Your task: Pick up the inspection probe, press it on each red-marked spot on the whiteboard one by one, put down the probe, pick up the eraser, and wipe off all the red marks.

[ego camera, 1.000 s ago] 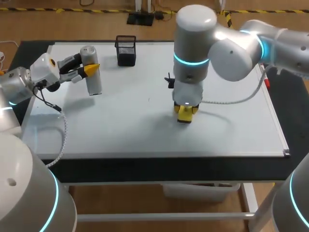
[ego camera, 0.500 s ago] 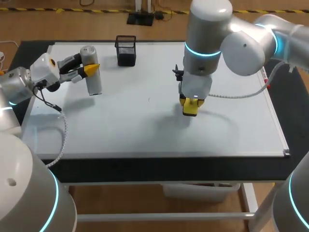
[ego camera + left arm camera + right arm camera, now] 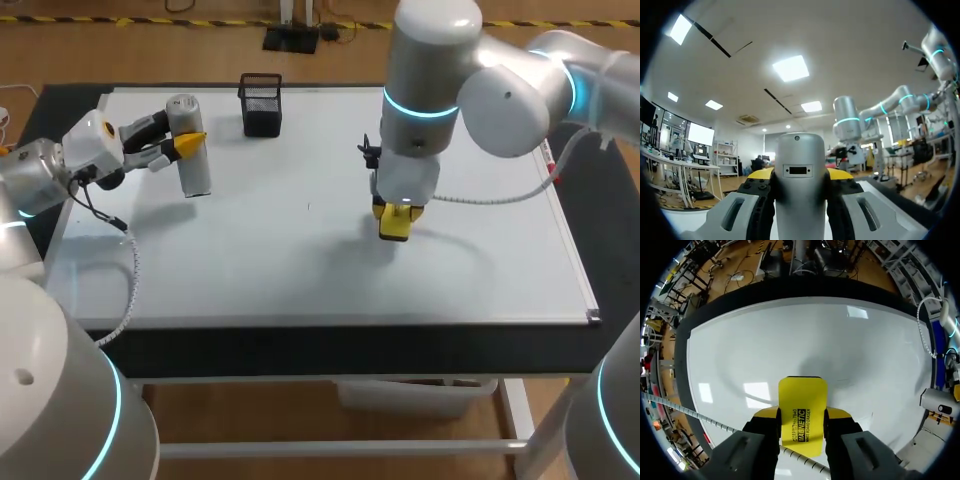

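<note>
Yellow rectangular whiteboard eraser (image 3: pixel 393 230) (image 3: pixel 802 395), clamped flat between the two fingers of the right gripper (image 3: pixel 395 213) (image 3: pixel 801 420), which points straight down over the middle of the white whiteboard (image 3: pixel 300 270); whether the eraser touches the surface cannot be told. Silver-grey cylindrical inspection probe (image 3: pixel 195 175) (image 3: pixel 800 150), roughly upright at the board's far left, gripped at mid-body by the left gripper (image 3: pixel 188 145) (image 3: pixel 800 176). Black mesh cup (image 3: pixel 261 103), near the far edge, just beside the probe.
</note>
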Robot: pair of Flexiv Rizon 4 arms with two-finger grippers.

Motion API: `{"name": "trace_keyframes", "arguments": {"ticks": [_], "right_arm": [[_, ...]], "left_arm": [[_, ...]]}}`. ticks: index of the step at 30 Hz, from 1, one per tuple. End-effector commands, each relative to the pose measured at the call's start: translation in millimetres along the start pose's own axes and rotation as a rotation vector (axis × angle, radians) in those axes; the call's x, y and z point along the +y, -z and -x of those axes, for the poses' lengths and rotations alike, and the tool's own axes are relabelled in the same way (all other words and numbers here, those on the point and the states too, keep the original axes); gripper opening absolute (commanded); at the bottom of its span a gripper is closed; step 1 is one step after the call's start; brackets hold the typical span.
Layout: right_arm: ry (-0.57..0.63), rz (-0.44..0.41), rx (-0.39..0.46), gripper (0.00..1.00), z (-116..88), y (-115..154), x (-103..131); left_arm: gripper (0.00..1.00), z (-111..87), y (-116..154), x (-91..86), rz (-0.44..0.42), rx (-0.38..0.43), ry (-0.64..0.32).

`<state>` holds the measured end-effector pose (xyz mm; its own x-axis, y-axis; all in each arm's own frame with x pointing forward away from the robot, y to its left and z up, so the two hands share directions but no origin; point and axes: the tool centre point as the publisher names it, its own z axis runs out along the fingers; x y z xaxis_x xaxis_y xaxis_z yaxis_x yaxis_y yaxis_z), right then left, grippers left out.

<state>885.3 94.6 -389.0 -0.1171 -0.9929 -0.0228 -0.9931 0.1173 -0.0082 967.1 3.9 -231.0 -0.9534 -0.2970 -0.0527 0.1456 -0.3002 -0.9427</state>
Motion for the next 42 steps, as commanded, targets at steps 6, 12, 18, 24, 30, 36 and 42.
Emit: {"name": "trace_keyframes", "arguments": {"ticks": [6, 12, 18, 24, 30, 36, 42], "right_arm": [[0.061, 0.012, 0.052, 0.00, -11.2, 2.3, -41.2], [0.086, 0.005, 0.063, 0.00, -18.1, 7.7, -83.0], [0.110, -0.007, 0.089, 0.00, -21.3, 10.0, -127.0], [0.116, 0.002, 0.072, 0.00, -21.3, 5.1, -164.0], [0.124, 0.017, 0.071, 0.00, -22.0, -4.8, -194.3], [0.127, 0.035, 0.077, 0.00, -25.8, -11.1, -220.4], [0.127, 0.049, 0.078, 0.00, -27.9, -15.2, -238.8]], "left_arm": [[0.00, -0.2, -0.5, -0.3, -0.002, -0.001, -0.002], [0.00, -0.2, -0.5, -0.3, -0.002, -0.001, -0.002], [0.00, -0.2, -0.5, -0.3, -0.002, -0.001, -0.002], [0.00, -0.2, -0.5, -0.3, -0.002, -0.001, -0.002], [0.00, -0.2, -0.5, -0.3, -0.002, -0.001, -0.002], [0.00, -0.2, -0.5, -0.3, -0.002, -0.001, -0.002], [0.00, -0.2, -0.5, -0.3, -0.002, -0.001, -0.002]]}}
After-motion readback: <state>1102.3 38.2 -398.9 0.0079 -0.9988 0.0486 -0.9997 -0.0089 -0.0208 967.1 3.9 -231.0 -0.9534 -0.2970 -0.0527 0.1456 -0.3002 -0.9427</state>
